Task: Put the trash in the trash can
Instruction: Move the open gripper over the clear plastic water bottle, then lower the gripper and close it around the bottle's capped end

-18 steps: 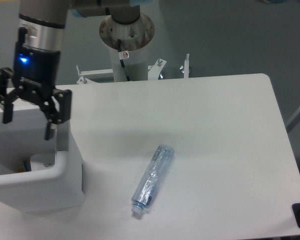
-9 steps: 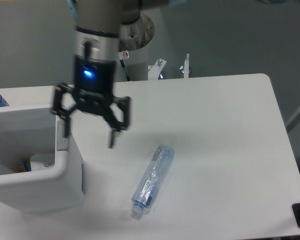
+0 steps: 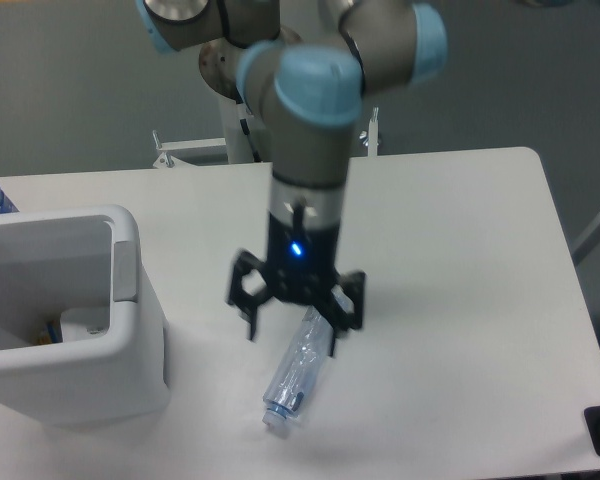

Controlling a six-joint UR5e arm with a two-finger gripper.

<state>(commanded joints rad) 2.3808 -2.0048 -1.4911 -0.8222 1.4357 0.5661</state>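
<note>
Nearest the camera we note the crushed bottle (image 3: 296,375), clear and bluish, lying flat on the white table (image 3: 460,300) with its small cap end toward the front edge and its body running up and slightly right. Directly over its upper end we find the gripper (image 3: 292,335), pointed downward with a blue light lit on its body. Its jaws stand wide apart, holding nothing, with one finger to the left of the bottle and the other over the bottle's upper part; the left finger does not touch it, and we cannot tell whether the other does. At the left edge stands the trash can (image 3: 130,340), a large white bin with a thick rim, well apart from the bottle. Much of its inside shows. Behind the table rises the arm's base column (image 3: 238,110).
</note>
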